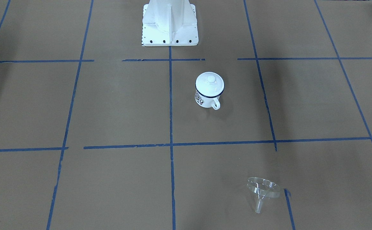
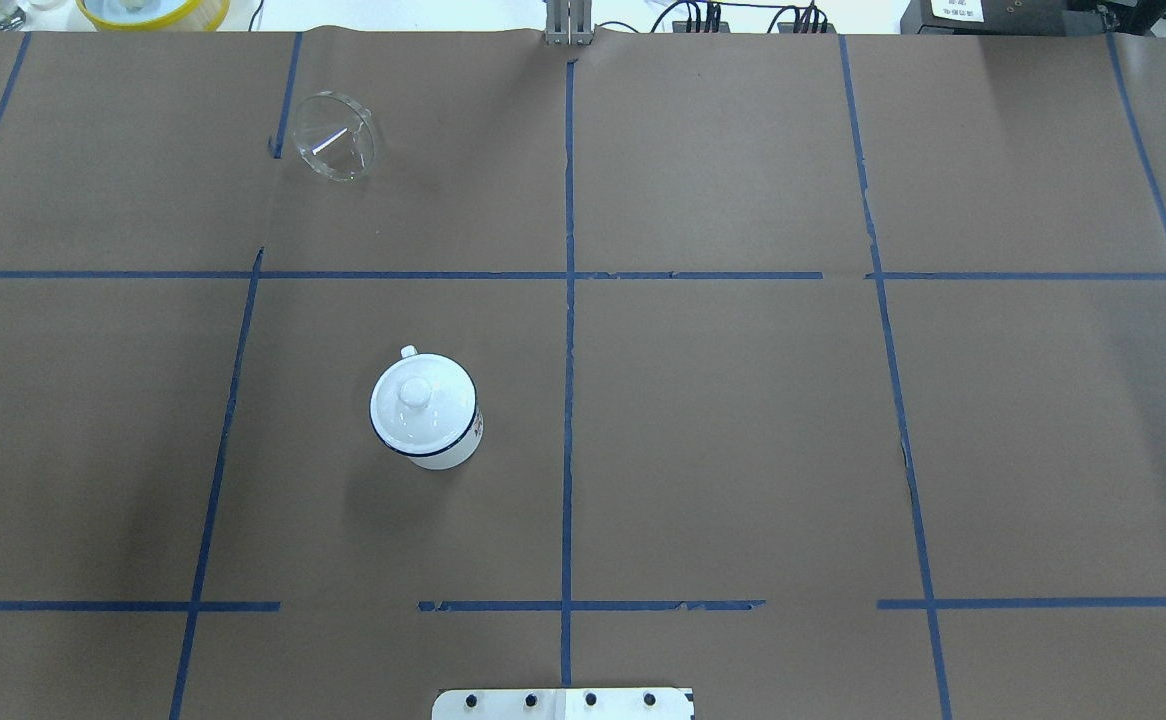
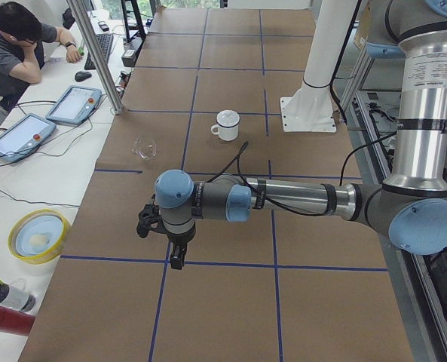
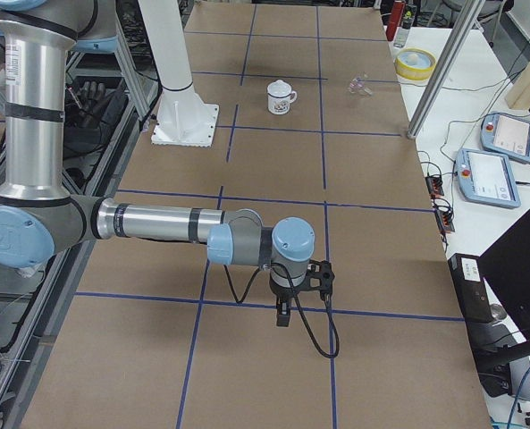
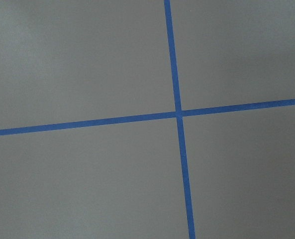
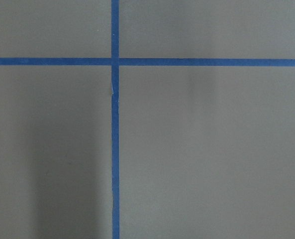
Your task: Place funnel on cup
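The cup (image 1: 205,99) is a white mug with a dark blue rim. It stands upright near the table's middle, also in the overhead view (image 2: 463,445), and a round white lid (image 1: 209,80) with a knob covers its mouth. The clear funnel (image 1: 262,189) lies on its side at the far left edge, also in the overhead view (image 2: 337,137). My left gripper (image 3: 176,260) hangs over bare table, well away from the funnel, toward the table's left end. My right gripper (image 4: 282,317) hangs over the table's right end. I cannot tell whether either is open or shut. Both wrist views show only table and blue tape.
The white robot base (image 1: 170,22) stands behind the cup. A metal post (image 3: 95,53) rises at the far table edge near the funnel (image 3: 144,146). A yellow bowl (image 3: 36,235), tablets and a seated person (image 3: 16,45) are beyond that edge.
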